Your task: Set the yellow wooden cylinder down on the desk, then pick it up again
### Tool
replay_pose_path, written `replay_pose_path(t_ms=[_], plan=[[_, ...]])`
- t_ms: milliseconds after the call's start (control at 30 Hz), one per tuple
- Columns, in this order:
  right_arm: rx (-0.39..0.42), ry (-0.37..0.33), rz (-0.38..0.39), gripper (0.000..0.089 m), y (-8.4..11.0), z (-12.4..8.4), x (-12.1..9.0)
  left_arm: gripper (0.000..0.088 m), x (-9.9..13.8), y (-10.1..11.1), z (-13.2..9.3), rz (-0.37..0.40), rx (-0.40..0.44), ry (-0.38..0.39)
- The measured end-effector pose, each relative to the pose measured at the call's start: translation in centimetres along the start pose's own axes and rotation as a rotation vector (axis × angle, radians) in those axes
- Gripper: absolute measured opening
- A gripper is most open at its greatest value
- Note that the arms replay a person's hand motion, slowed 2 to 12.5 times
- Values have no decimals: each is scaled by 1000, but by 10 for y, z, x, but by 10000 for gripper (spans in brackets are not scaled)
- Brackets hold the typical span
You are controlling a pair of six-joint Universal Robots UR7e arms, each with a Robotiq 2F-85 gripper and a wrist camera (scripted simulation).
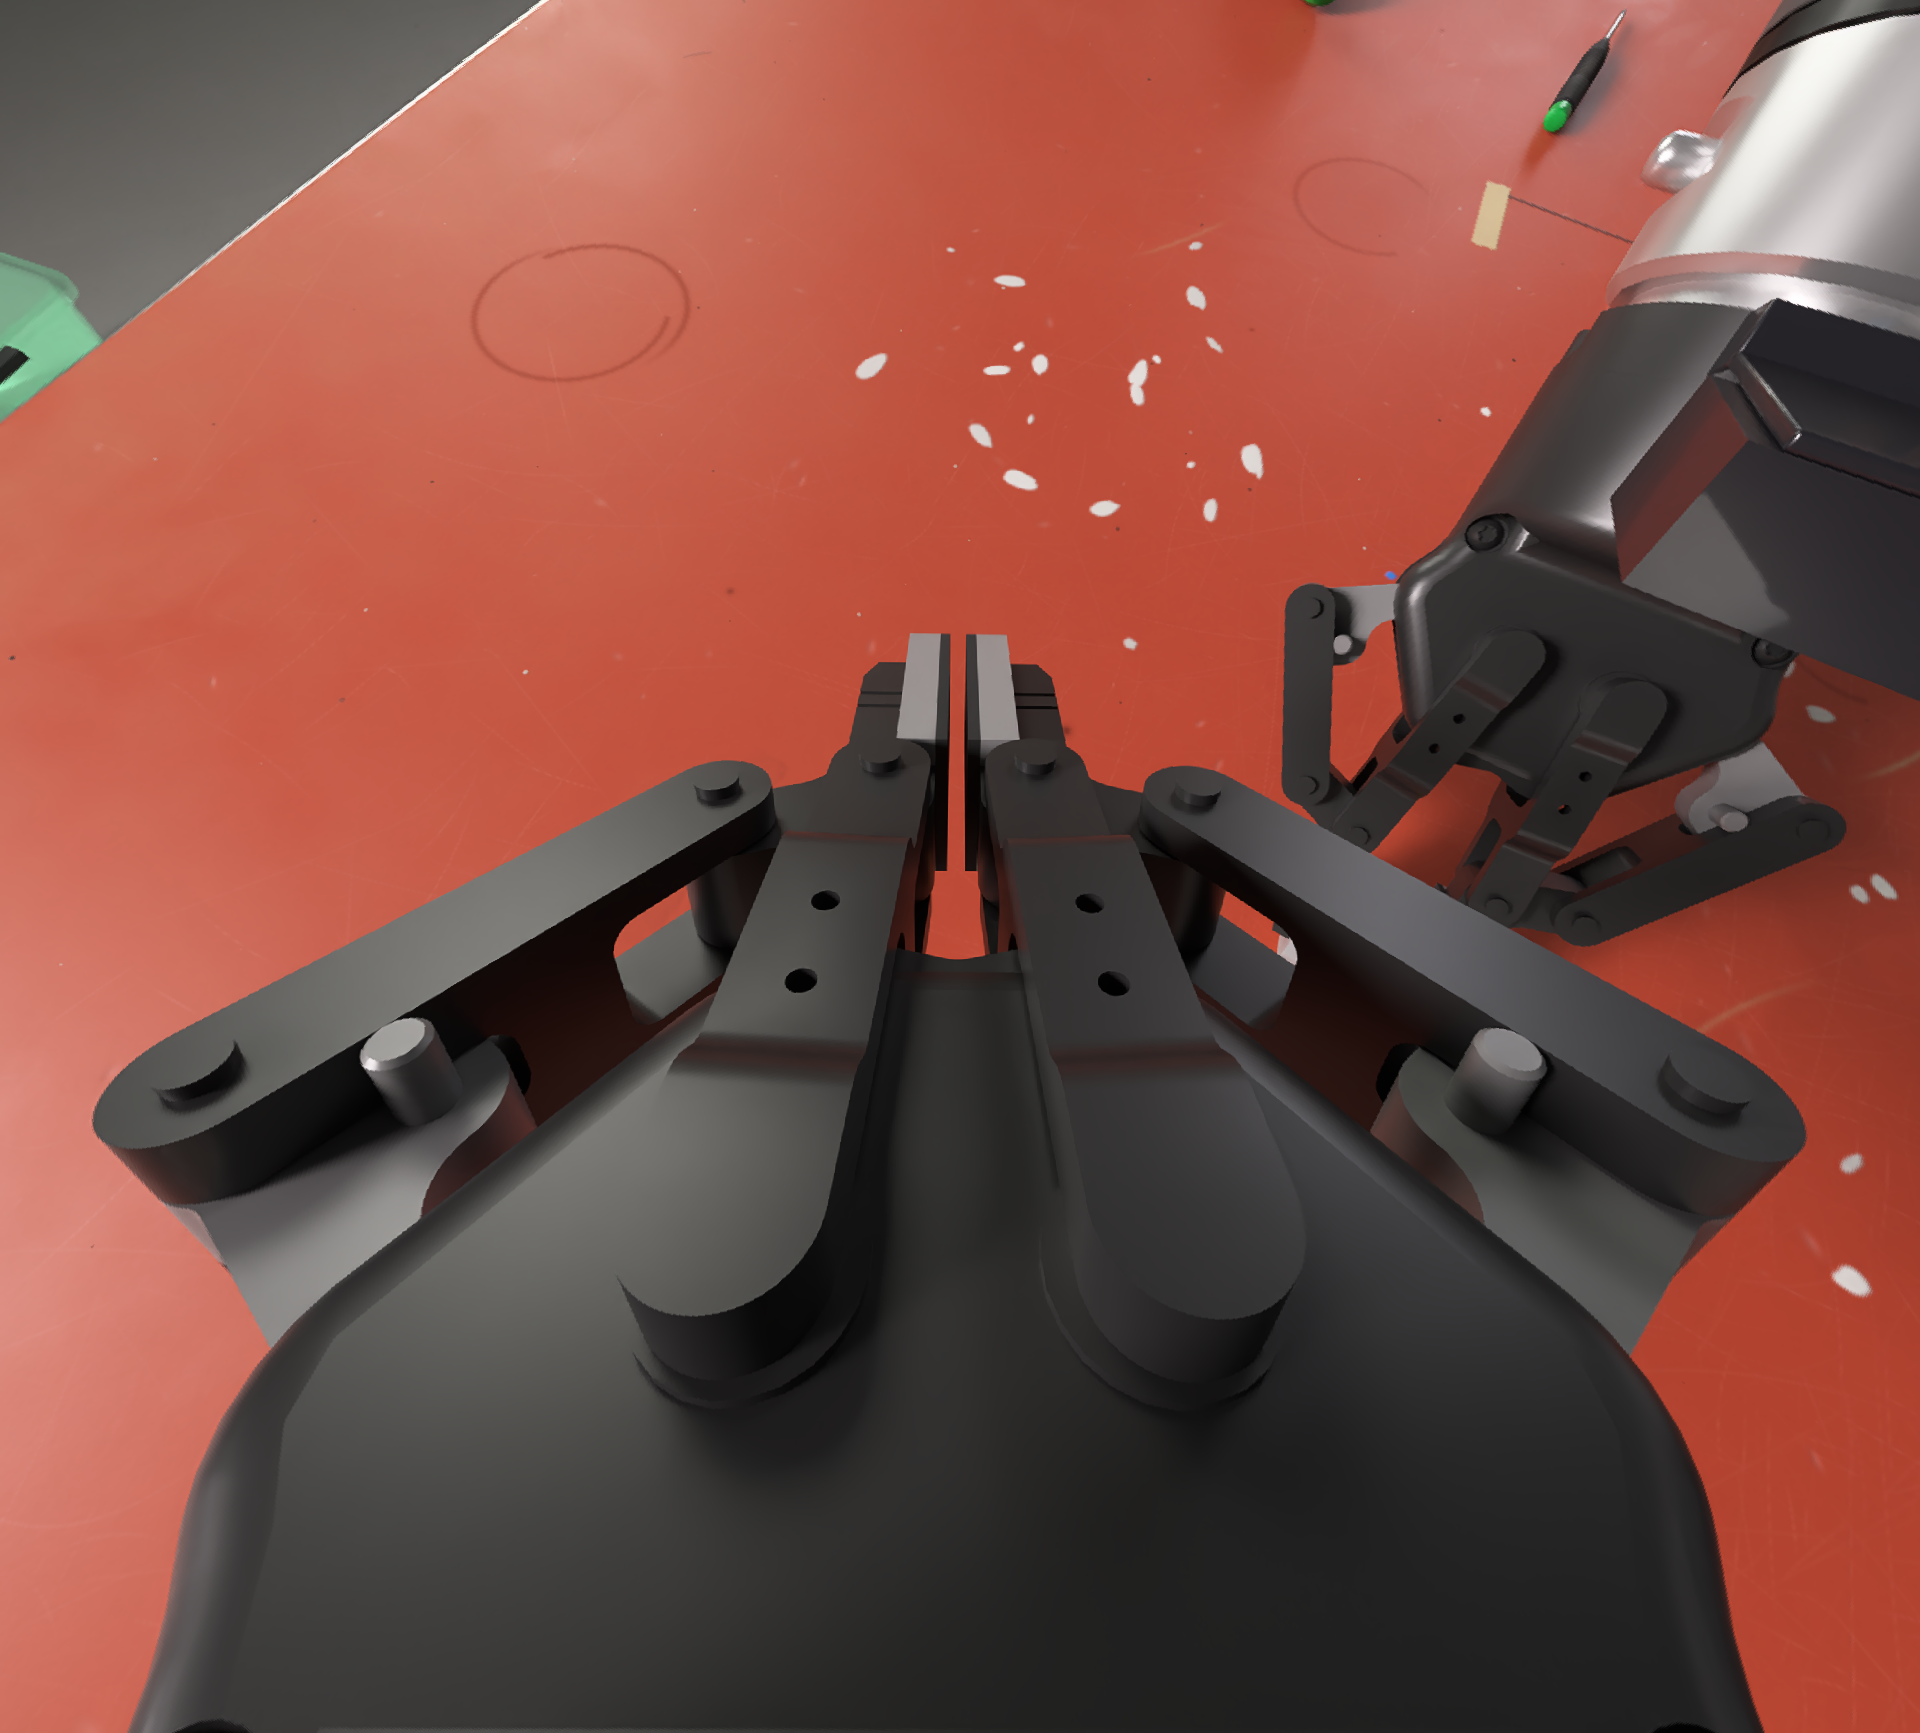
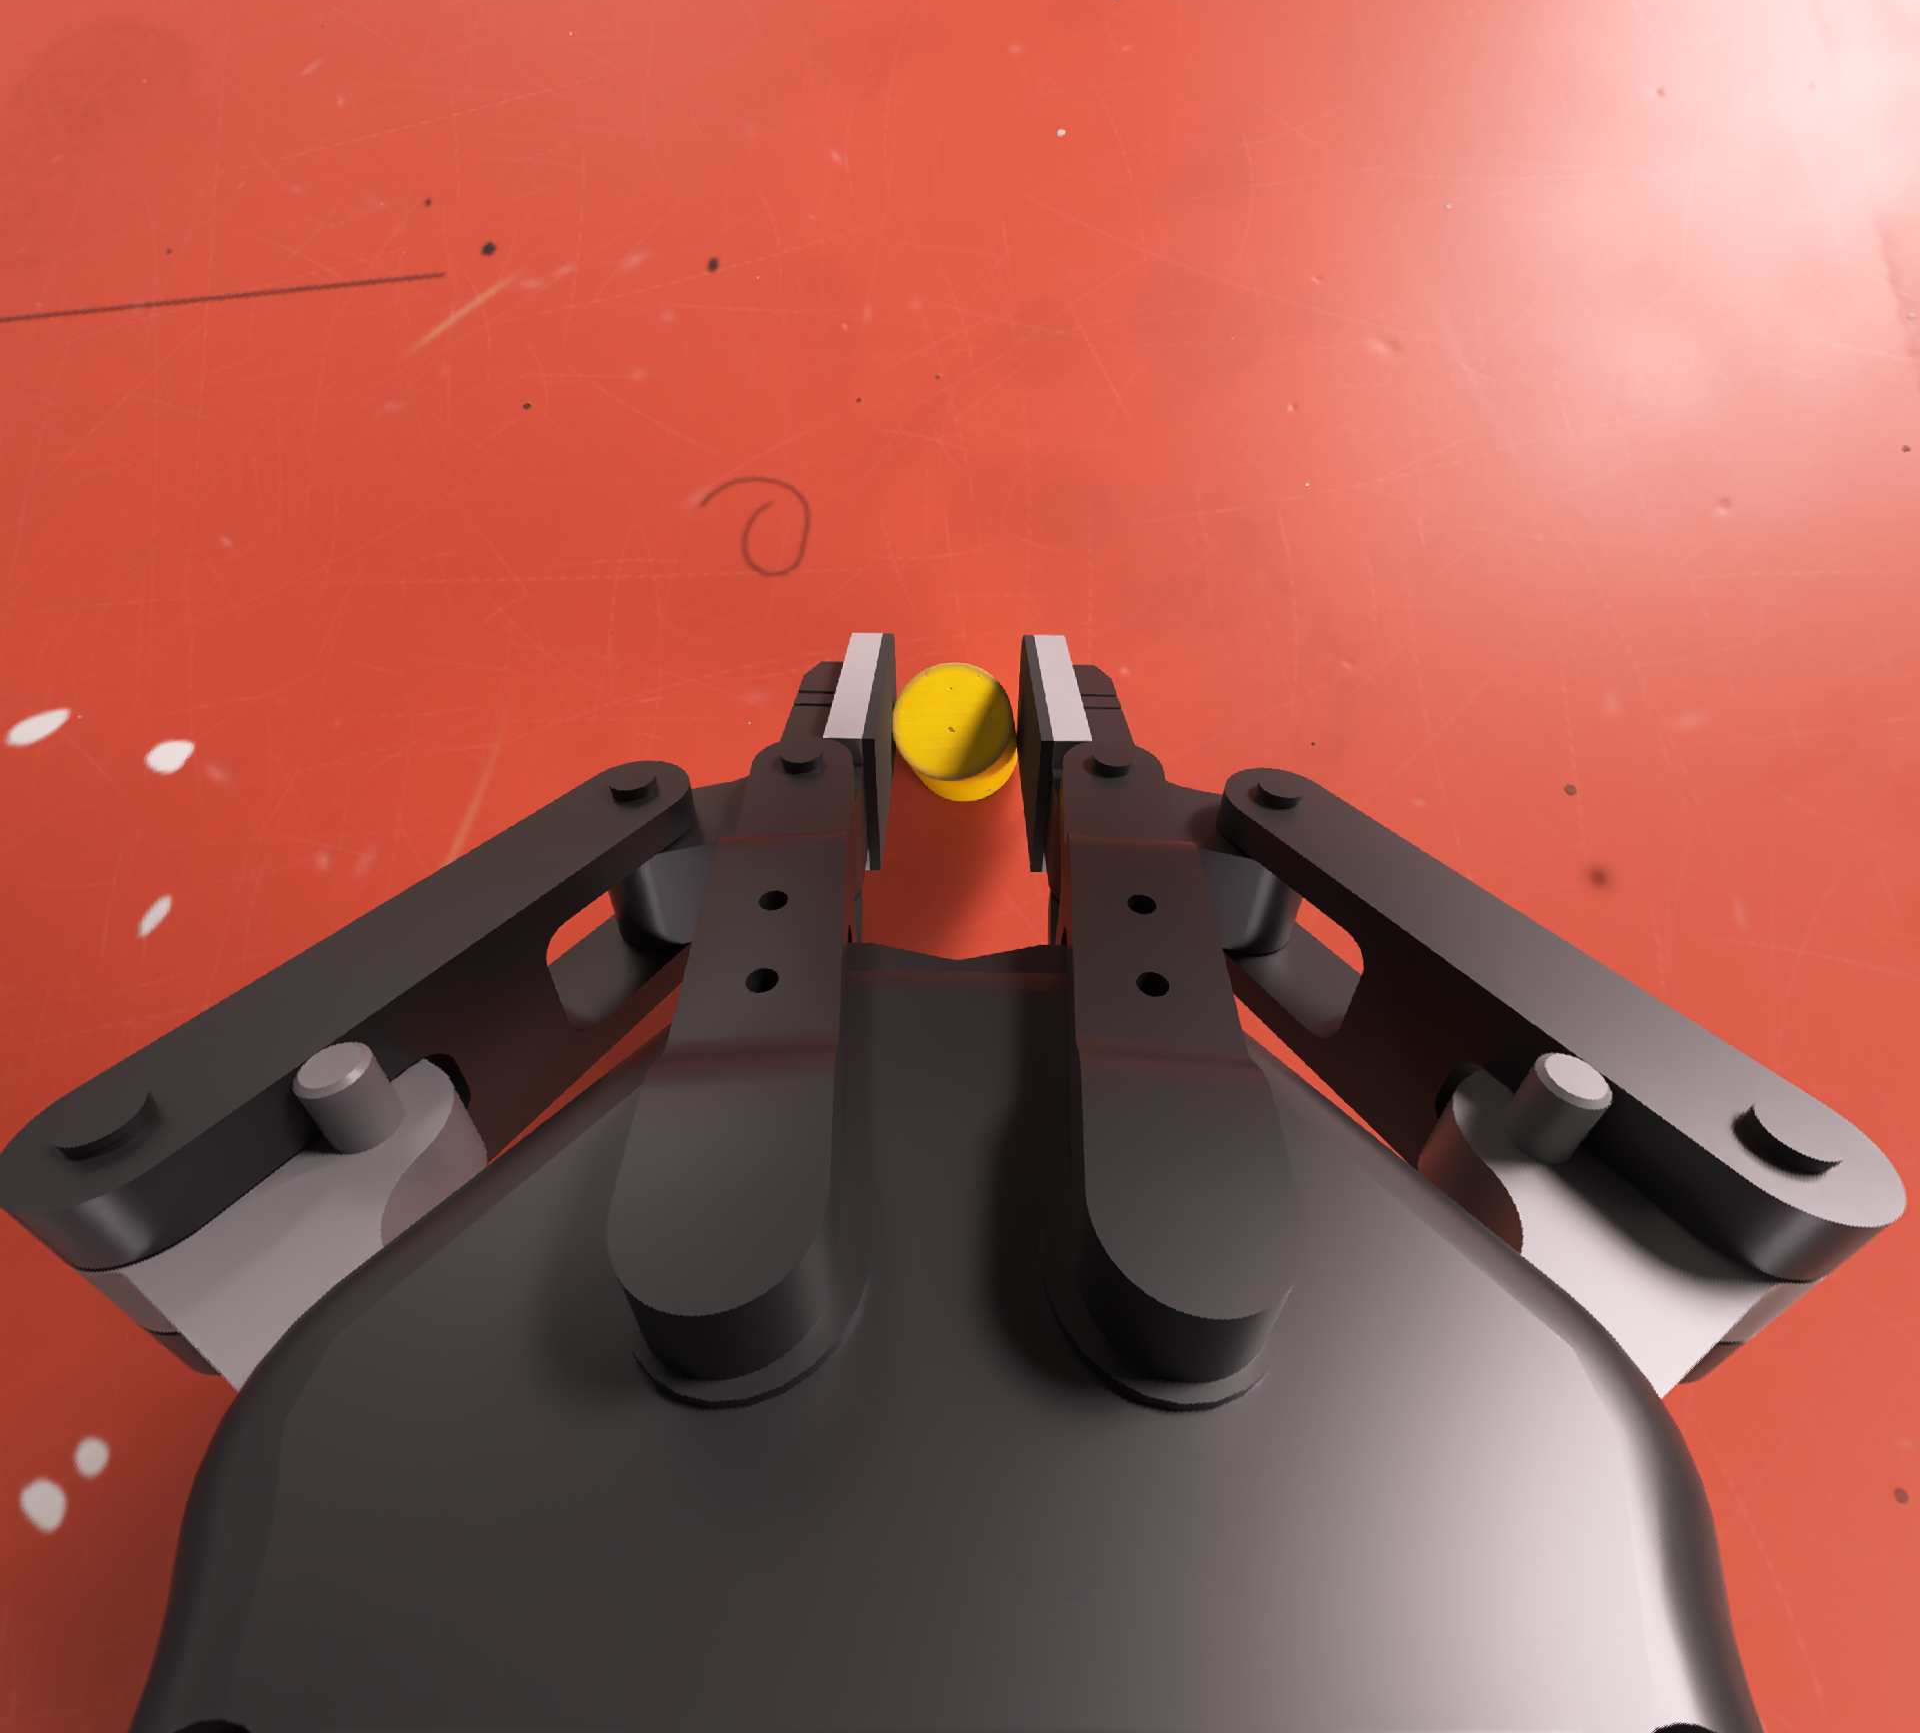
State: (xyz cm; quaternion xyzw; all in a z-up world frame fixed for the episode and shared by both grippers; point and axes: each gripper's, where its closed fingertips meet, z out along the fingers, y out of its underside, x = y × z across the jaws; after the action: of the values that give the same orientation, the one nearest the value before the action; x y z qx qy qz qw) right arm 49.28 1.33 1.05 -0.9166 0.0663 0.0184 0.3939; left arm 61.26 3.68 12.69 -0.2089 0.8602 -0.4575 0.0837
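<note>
- Yellow wooden cylinder (image 2: 953, 725) stood upright on the red worktop (image 2: 1247, 333), long axis vertical, between the right hand's (image 2: 956, 727) pads.
- Right hand partly open; contact with the cylinder unclear.
- Left hand (image 1: 957, 686) nearly closed, empty, farther off.

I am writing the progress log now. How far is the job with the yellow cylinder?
Done: the right gripper has reached the cylinder. In hand: the yellow wooden cylinder stands upright between the right gripper, jaws close on both sides; contact unclear. Whether it rests on the desk is also unclear. Left: at least the final lift. The left gripper is shut, empty.
</note>
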Motion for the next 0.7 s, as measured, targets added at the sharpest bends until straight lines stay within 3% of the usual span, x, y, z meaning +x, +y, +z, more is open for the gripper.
replay_pose_path(t_ms=[700], plan=[[-5, 2, -35, 215, 0, 0, -1, 26, 0, -1, -2, -2, 7, 1]])
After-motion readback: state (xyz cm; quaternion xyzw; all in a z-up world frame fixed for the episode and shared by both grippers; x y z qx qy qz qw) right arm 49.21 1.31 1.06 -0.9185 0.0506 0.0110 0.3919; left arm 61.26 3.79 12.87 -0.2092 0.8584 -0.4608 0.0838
